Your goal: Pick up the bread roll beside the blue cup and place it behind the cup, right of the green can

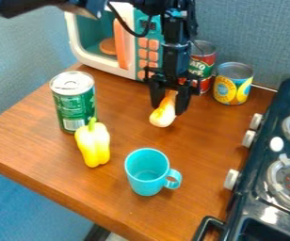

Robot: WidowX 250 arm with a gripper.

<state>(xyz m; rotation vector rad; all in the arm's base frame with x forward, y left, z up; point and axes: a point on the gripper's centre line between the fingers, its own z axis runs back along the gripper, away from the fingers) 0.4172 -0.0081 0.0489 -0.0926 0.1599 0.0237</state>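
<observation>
My gripper [167, 106] hangs down over the back middle of the wooden table, in front of the toy microwave. It is shut on a small orange and white object [165, 113], possibly a toy drumstick, whose pale rounded end points down between the fingers. Whether that end touches the table I cannot tell. A yellow bell pepper [92, 143] with a green stem stands to the left and nearer the camera, just by a tall green can [73, 103]. Nearer the front is a turquoise mug [147, 173], upright, its handle to the right.
The toy microwave [101, 42] stands at the back left. A red and green can [201, 63] and a shorter yellow and blue can [233, 84] are at the back, right of the gripper. A dark toy stove [270, 160] with white knobs borders the table's right side.
</observation>
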